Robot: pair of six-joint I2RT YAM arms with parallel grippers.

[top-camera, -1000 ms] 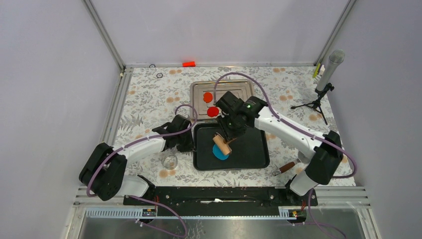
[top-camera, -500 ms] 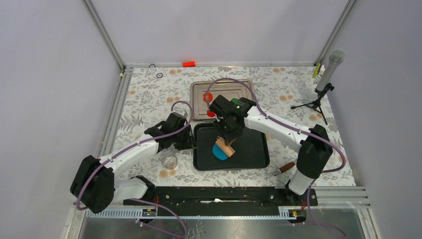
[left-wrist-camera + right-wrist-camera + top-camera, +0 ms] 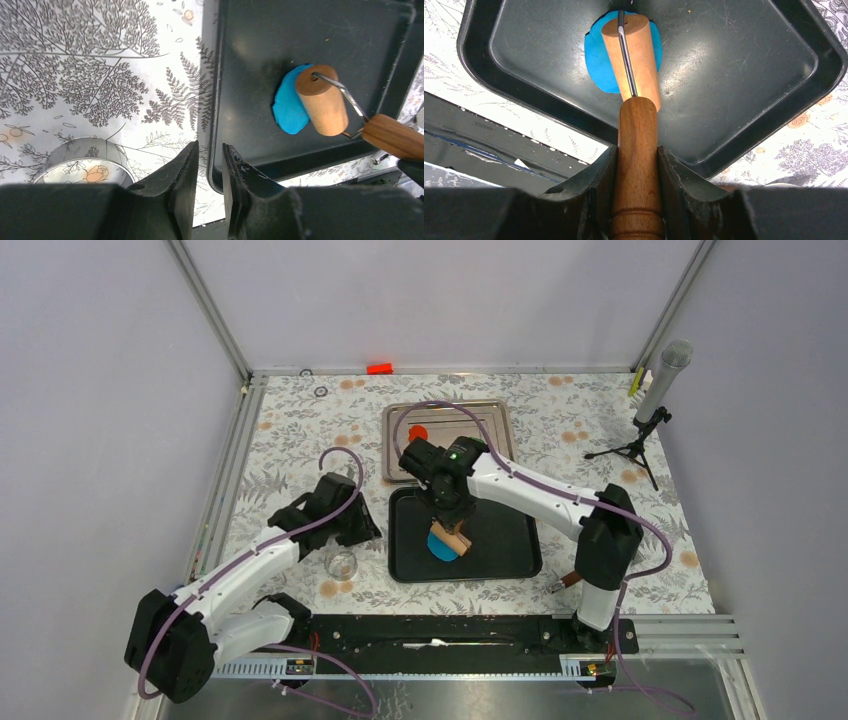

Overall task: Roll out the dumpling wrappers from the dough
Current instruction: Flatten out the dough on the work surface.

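The blue dough (image 3: 438, 546) (image 3: 289, 109) (image 3: 598, 56) lies flattened at the left of the black tray (image 3: 505, 545) (image 3: 260, 55) (image 3: 734, 75). A wooden roller (image 3: 453, 537) (image 3: 322, 100) (image 3: 634, 50) rests across it. My right gripper (image 3: 447, 514) (image 3: 637, 150) is shut on the roller's handle. Just left of the tray's left rim, my left gripper (image 3: 370, 532) (image 3: 210, 150) is open a little and holds nothing. One red dumpling wrapper (image 3: 418, 432) lies in the silver tray (image 3: 490, 412), partly behind my right arm.
A clear glass cup (image 3: 342, 565) (image 3: 85, 160) stands on the flowered cloth beside my left gripper. A brown-handled tool (image 3: 575, 577) lies right of the black tray. A microphone on a stand (image 3: 655, 390) is at the back right.
My left gripper has opened and risen a little, just left of the black tray's rim. My right arm has swung left over the silver tray, with the roller still on the dough.
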